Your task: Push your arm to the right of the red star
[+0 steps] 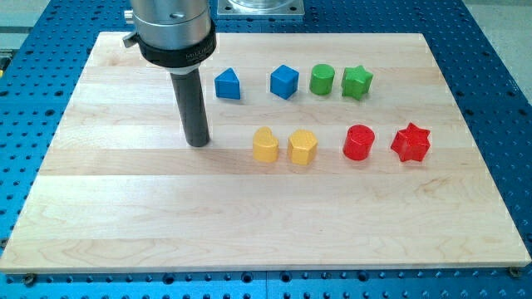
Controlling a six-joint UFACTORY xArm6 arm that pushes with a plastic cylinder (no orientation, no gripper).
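The red star [411,142] lies on the wooden board at the view's right, in the lower row of blocks. A red cylinder [359,142] sits just to its left. My tip [198,143] rests on the board far to the left of the red star, left of the two yellow blocks. It touches no block.
A yellow heart-like block [265,144] and a yellow block [302,147] lie between my tip and the red blocks. An upper row holds a blue triangular block [228,84], a blue cube [284,81], a green cylinder [322,80] and a green star [357,82]. The board's right edge [478,137] lies beyond the red star.
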